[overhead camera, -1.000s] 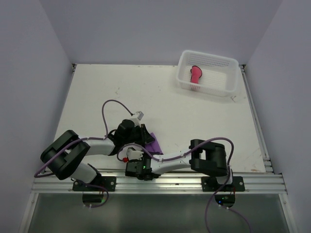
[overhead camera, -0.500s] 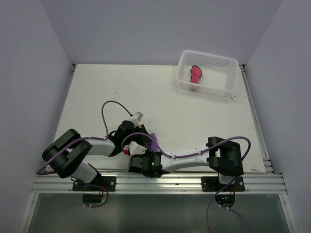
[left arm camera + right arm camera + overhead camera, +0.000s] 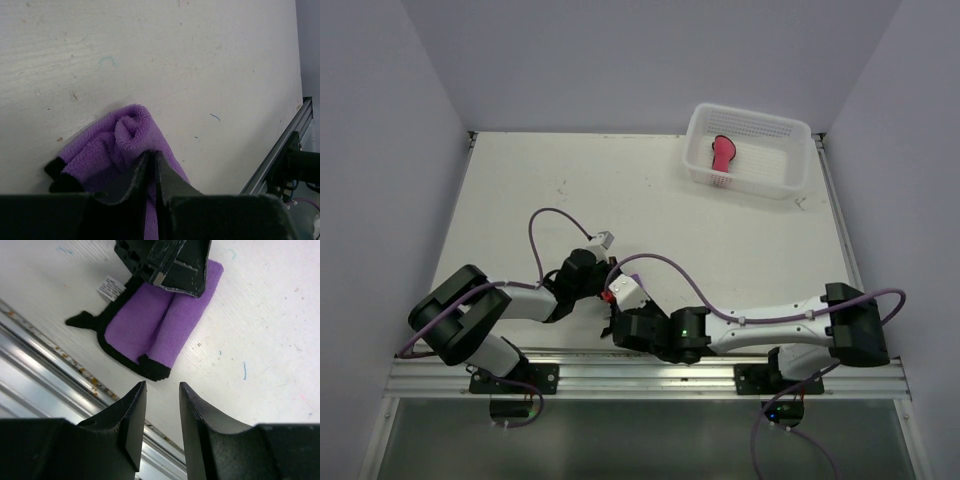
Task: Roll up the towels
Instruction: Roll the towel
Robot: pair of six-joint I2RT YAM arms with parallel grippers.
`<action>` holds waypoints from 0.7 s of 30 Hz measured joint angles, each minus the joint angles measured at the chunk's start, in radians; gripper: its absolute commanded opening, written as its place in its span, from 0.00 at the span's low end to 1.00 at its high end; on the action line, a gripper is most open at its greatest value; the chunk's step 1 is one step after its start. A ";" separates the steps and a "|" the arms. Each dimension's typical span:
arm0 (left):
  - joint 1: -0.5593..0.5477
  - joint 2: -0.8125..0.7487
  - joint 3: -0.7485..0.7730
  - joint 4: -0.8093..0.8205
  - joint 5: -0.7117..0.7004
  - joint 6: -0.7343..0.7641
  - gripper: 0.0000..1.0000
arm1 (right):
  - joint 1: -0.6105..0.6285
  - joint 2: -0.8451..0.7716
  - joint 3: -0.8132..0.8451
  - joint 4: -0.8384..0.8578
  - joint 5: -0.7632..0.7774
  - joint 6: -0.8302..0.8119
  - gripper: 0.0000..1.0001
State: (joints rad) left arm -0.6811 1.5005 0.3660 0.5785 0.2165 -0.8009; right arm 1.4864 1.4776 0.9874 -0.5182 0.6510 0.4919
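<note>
The purple towel (image 3: 150, 327), edged in black, lies near the table's front edge with one side rolled into a short tube (image 3: 131, 131). My left gripper (image 3: 151, 153) is shut on that rolled part, purple fabric pinched between its fingers. It shows as a black block (image 3: 170, 262) on the roll's far end in the right wrist view. My right gripper (image 3: 162, 386) stands open just short of the towel's black near end, touching nothing. A pink-red towel (image 3: 722, 152) lies rolled in the white basket (image 3: 798, 150) at the far right.
The aluminium rail (image 3: 55, 365) runs along the table's front edge close beside the purple towel. A white label (image 3: 111, 287) sticks out from the towel's black hem. Both arms crowd the front middle of the table (image 3: 620, 200).
My right gripper has opened and drawn back from the purple towel, its arm stretching out low to the right. The left gripper has stayed on the roll and closed tighter.
</note>
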 measured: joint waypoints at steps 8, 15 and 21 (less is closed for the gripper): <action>0.000 0.002 -0.008 0.017 -0.001 -0.001 0.12 | -0.140 -0.182 -0.159 0.143 -0.158 0.145 0.37; 0.000 0.002 -0.023 0.042 -0.004 -0.004 0.11 | -0.332 -0.288 -0.369 0.306 -0.354 0.320 0.43; 0.000 0.002 -0.034 0.060 -0.008 -0.011 0.11 | -0.397 -0.286 -0.443 0.440 -0.488 0.418 0.45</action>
State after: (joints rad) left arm -0.6811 1.5021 0.3321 0.6388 0.2085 -0.8120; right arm 1.0893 1.1919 0.5446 -0.0784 0.1635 0.9104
